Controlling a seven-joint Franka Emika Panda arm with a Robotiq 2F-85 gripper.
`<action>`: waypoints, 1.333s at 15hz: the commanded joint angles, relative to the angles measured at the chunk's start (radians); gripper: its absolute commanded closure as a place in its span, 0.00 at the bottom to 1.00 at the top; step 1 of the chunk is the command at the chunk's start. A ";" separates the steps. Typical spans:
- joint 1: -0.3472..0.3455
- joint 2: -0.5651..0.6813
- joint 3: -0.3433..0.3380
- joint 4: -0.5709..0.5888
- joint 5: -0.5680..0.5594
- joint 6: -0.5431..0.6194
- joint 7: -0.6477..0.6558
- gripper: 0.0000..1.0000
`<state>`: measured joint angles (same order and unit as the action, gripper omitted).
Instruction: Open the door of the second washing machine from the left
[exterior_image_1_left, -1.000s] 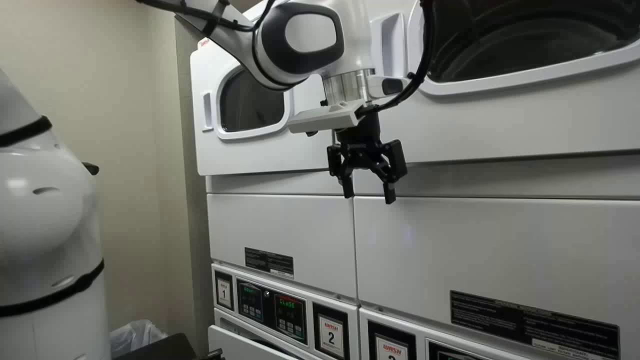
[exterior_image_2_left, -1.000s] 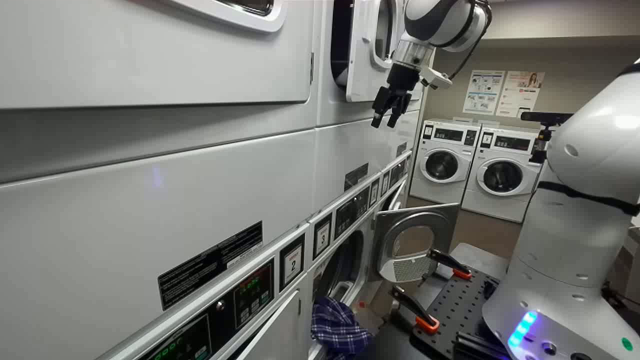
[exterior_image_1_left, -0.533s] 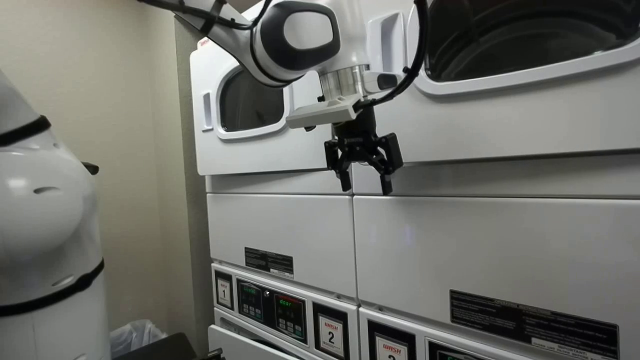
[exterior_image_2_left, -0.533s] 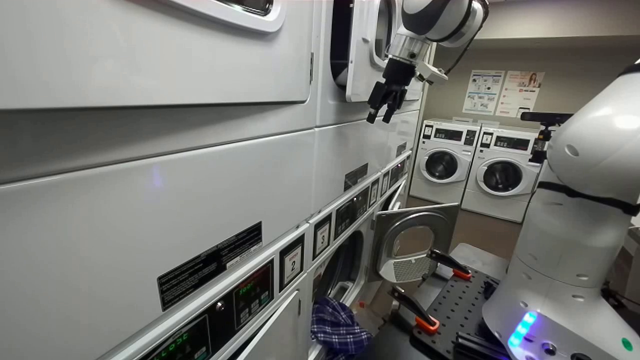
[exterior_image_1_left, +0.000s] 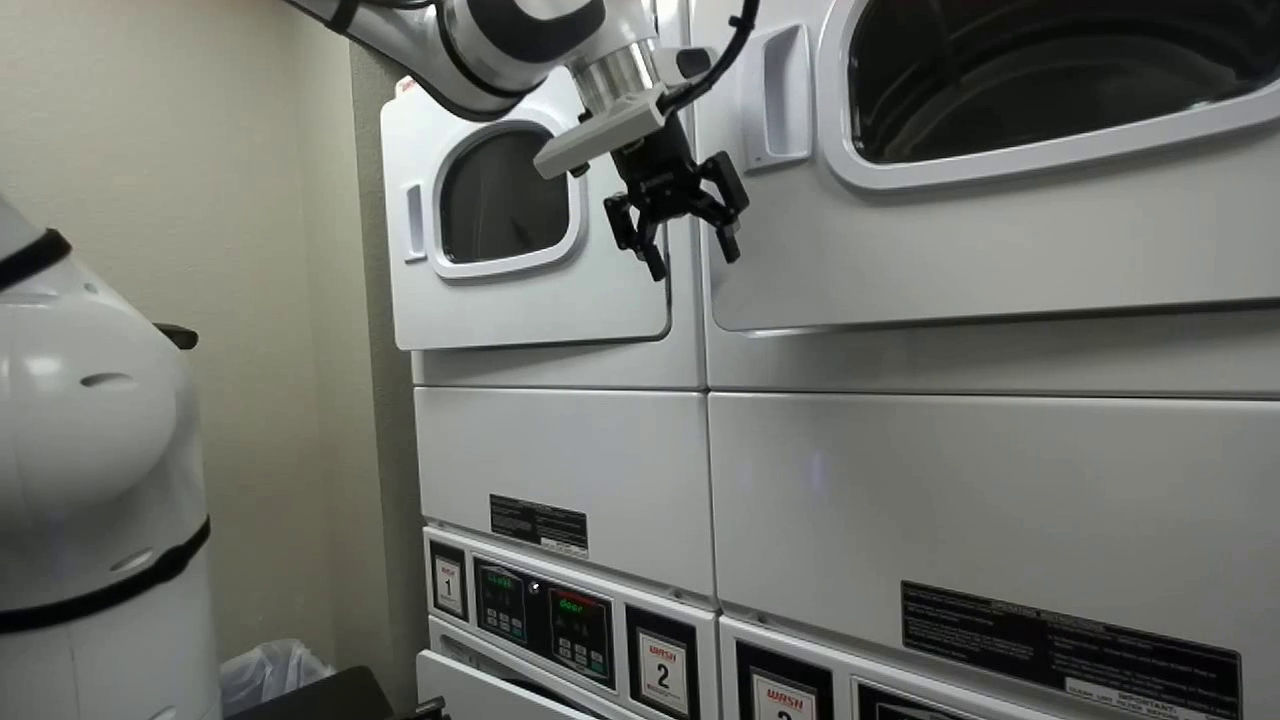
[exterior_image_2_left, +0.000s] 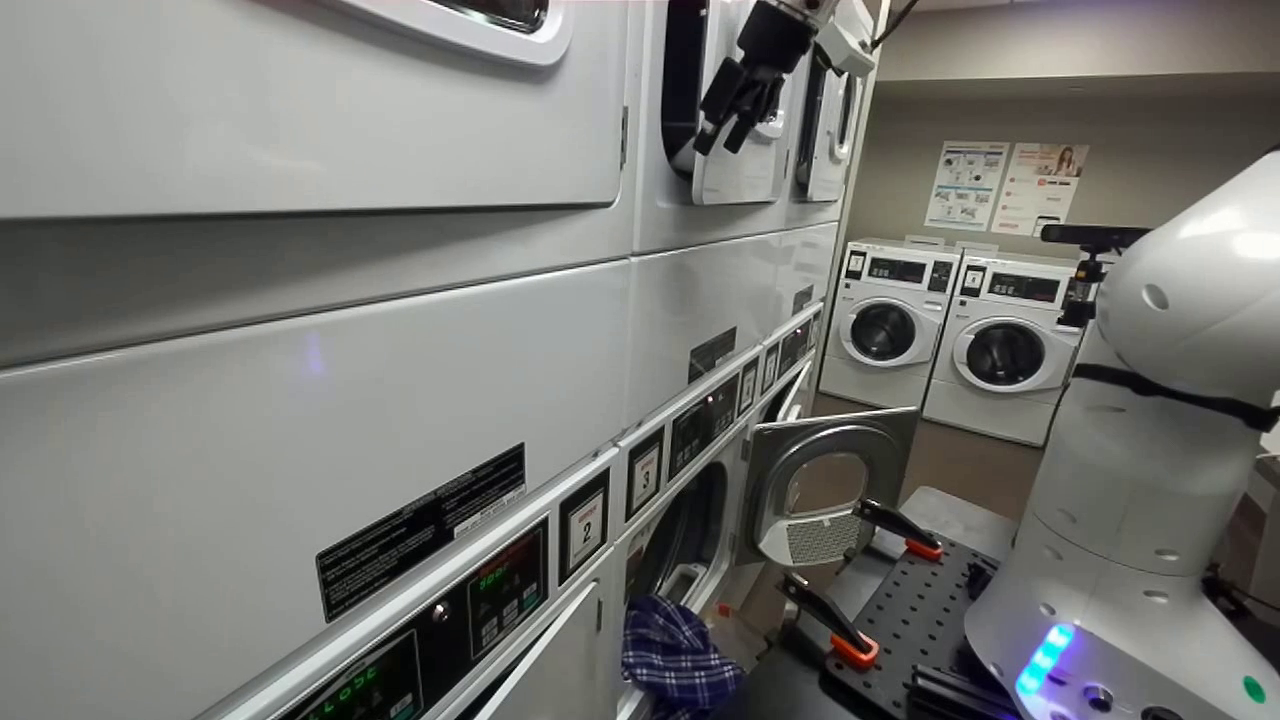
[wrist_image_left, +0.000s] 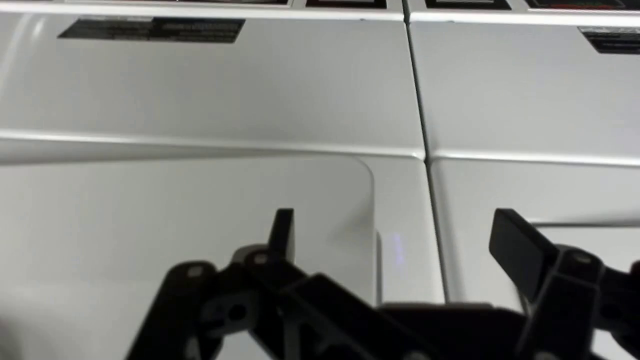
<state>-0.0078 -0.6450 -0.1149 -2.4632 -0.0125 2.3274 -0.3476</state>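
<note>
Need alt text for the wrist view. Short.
Open black gripper, holding nothing, spans in the picture the seam between the second washing machine and its white twin. The scene stands upside down: the second machine's door fills much of the lower left, partly behind the gripper, and a black label shows near the top.

A white door (exterior_image_1_left: 950, 240) with dark glass (exterior_image_1_left: 1040, 90) contrasts with a black Robotiq gripper (exterior_image_1_left: 692, 260). Navy-and-white plaid cloth (exterior_image_2_left: 680, 655), black-and-orange clamps (exterior_image_2_left: 835, 622), green display lettering (exterior_image_2_left: 345, 692) and a blue light strip (exterior_image_2_left: 1045, 658) add colour.
</note>
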 joint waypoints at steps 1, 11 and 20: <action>0.062 -0.091 0.028 0.011 0.014 -0.026 0.007 0.00; 0.156 -0.137 0.077 -0.037 -0.049 0.152 -0.011 0.00; 0.104 -0.059 0.127 -0.093 -0.210 0.442 0.010 0.00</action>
<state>0.1428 -0.7219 -0.0171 -2.5522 -0.1635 2.7024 -0.3489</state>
